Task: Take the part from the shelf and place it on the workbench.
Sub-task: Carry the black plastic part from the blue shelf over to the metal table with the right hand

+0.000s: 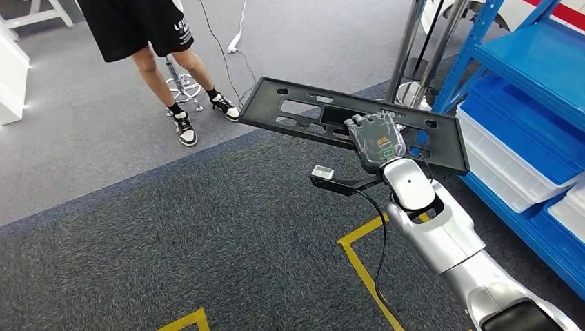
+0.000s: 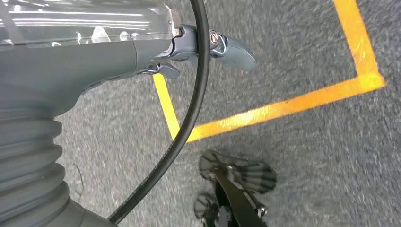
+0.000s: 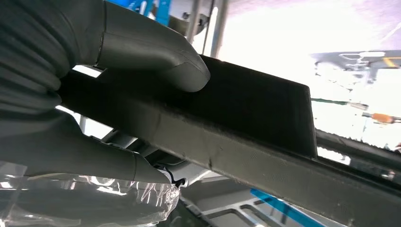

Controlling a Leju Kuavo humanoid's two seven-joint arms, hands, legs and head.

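My right hand [image 1: 376, 140] clamps the black plastic panel [image 1: 303, 110], thumb [image 3: 156, 59] pressed on its underside, other fingers over its top face. The panel is off the blue shelf [image 1: 531, 62], which sits at my 2 o'clock, and hangs in the air at roughly 12 to 1 o'clock over the dark carpet [image 1: 207, 234], tilted a bit, long side running across me. So pickup looks done; transport and placing are left. No workbench in sight, so I judge I must turn or walk to it. My left hand [image 2: 189, 47] hangs over the floor beside yellow tape [image 2: 283, 106], fingers partly curled, holding nothing; how far they close I cannot tell. A person's legs [image 1: 172, 76] stand at 11 o'clock, well apart from the panel.
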